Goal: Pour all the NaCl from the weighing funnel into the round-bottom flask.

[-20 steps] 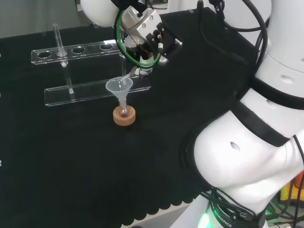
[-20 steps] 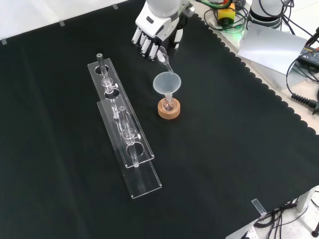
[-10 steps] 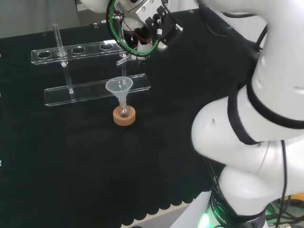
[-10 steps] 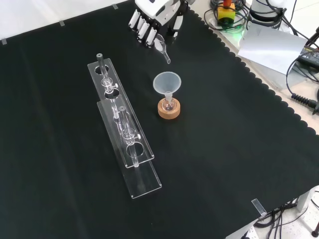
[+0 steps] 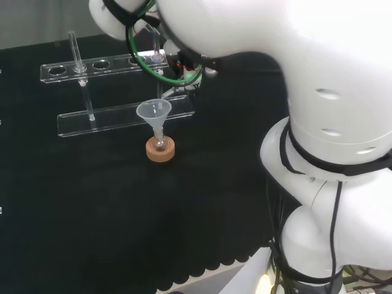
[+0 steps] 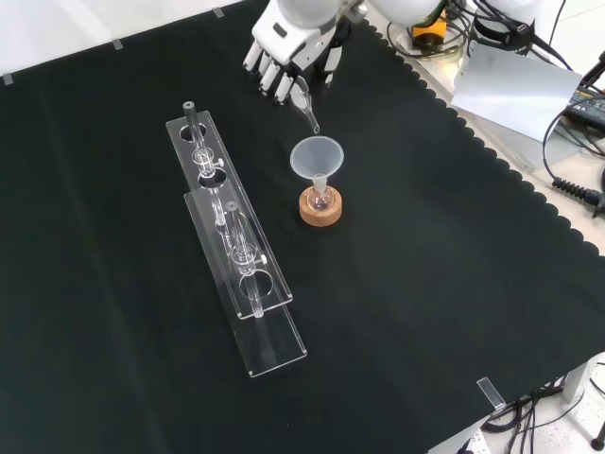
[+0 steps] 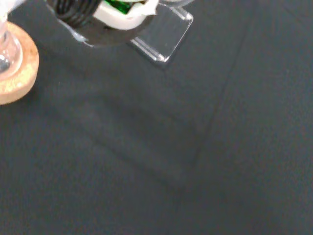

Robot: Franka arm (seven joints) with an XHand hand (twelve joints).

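In the front view the hand (image 6: pixel 286 47) hangs at the top of the cloth, its fingers curled on a clear weighing funnel (image 6: pixel 302 97). The weighing funnel tilts down, and its spout tip stands just above and behind the rim of a translucent plastic funnel (image 6: pixel 317 156). That funnel sits in the neck of a small round-bottom flask (image 6: pixel 320 197) on a cork ring (image 6: pixel 320 212). The head view shows the same funnel (image 5: pixel 154 111), flask (image 5: pixel 160 143) and cork ring (image 5: pixel 160 150), with the arm's white link covering most of the hand. What the weighing funnel holds is not plain to see.
A clear two-tier test tube rack (image 6: pixel 236 251) with a few tubes lies left of the flask in the front view, and behind it in the head view (image 5: pixel 122 115). The cloth's scalloped edge (image 6: pixel 492 156) runs at the right. Big white arm links (image 5: pixel 318 122) stand at the head view's right.
The hand lifted the weighing funnel's spout up and back from the plastic funnel's mouth, then lowered it a little again. The arm's links swung across the head view.
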